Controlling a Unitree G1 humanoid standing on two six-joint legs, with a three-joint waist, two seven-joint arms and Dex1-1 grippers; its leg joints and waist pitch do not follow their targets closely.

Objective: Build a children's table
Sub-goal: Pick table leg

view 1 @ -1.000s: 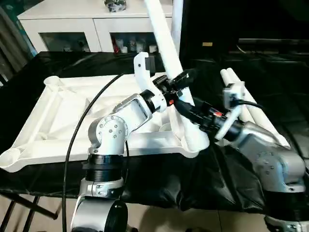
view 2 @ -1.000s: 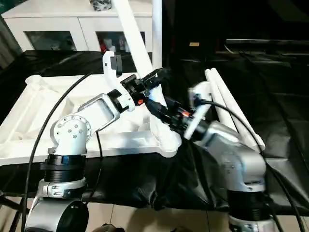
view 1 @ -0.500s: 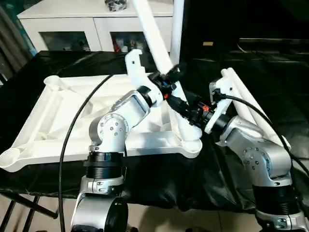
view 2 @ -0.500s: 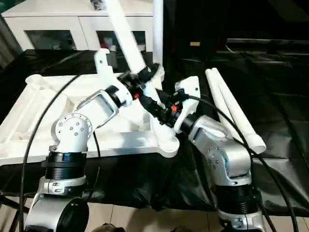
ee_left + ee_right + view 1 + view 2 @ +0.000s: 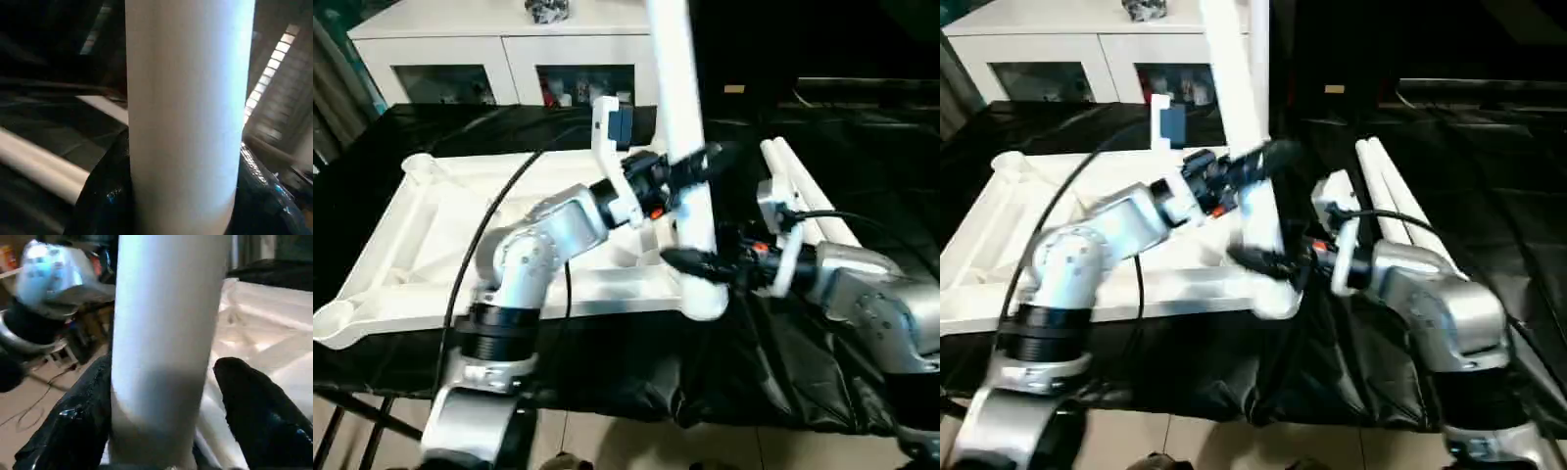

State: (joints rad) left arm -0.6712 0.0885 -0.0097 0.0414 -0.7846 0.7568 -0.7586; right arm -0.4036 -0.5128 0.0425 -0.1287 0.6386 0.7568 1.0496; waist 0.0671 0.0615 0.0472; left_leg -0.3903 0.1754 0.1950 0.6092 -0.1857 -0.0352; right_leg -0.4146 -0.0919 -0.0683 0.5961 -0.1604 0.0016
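Level, left tool point(image 5: 697, 164) grips leg point(image 5: 677, 88) (upright).

Leg point(image 5: 680, 117) top cut off; socket hidden.

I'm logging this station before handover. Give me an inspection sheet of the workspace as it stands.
Surface: black cloth over the bench.
Job's things: tabletop underside up; one leg held upright at its near corner; spare legs lying beside it.
Clutter: nothing seen.
Grippers: left gripper closed on the upright leg; right gripper around its base, one finger off it.
Cables: black cable over the left arm.
Surroundings: white cabinet behind.
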